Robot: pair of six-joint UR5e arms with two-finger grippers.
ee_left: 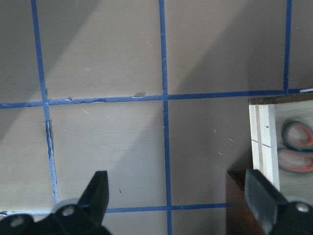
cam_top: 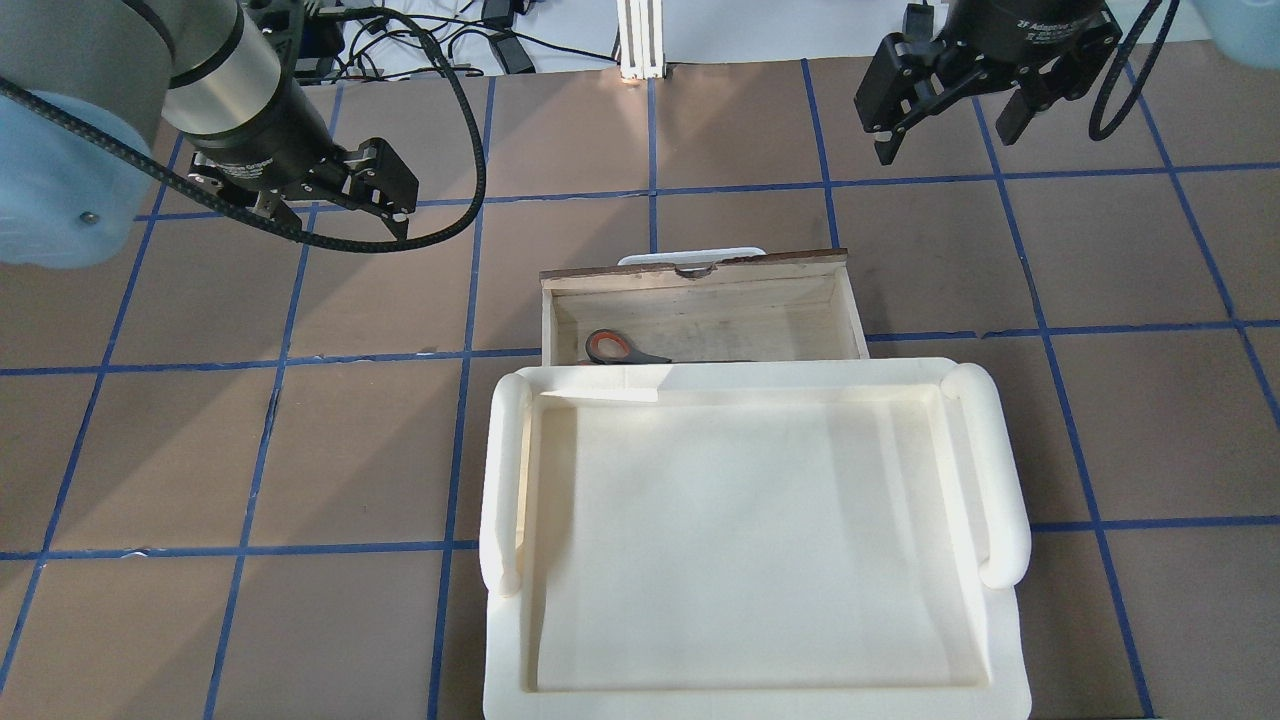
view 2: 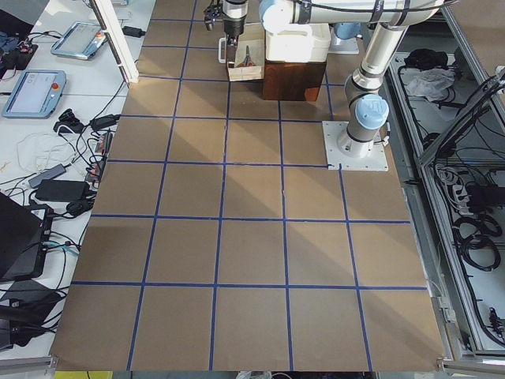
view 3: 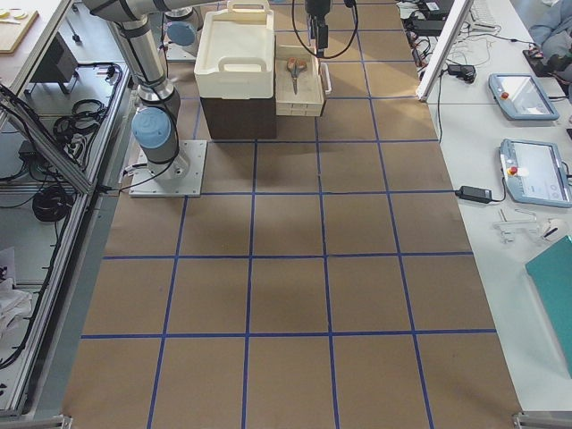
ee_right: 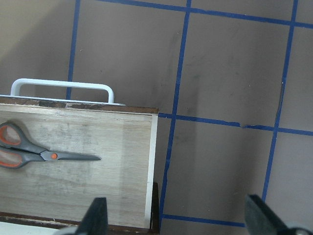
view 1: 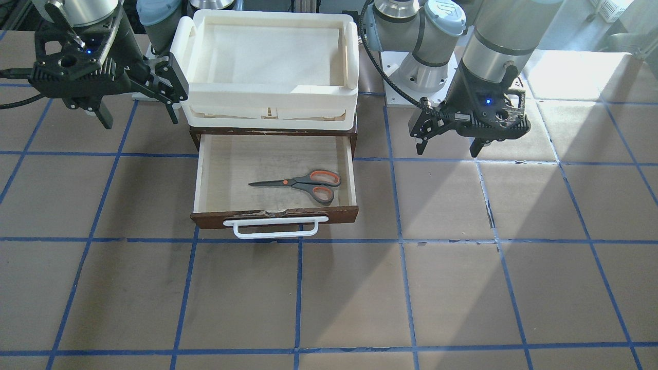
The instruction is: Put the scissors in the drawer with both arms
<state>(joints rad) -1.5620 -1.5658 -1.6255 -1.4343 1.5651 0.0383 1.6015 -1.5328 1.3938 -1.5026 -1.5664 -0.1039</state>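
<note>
Brown tabletop (view 1: pixel 462 288) gridded in blue tape, dark drawer (view 1: pixel 344 214) pulled open at frame centre, scissors (view 1: pixel 300 181) lying flat on its pale floor, white tray (view 1: pixel 267 95) stacked above, left claw (view 1: pixel 447 153) spread wide at right, gripping nothing, right claw (view 1: pixel 140 121) likewise wide at upper left

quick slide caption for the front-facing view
Scissors lie in the open drawer; left gripper and right gripper open, empty, on either side.

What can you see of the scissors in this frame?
The scissors are small, with dark grey blades shut together, an orange pivot dot and grey handles lined orange-red. They lie flat on the pale wood floor of the open drawer, blades pointing to the robot's right, handles to its left. Nothing grips them.
</note>
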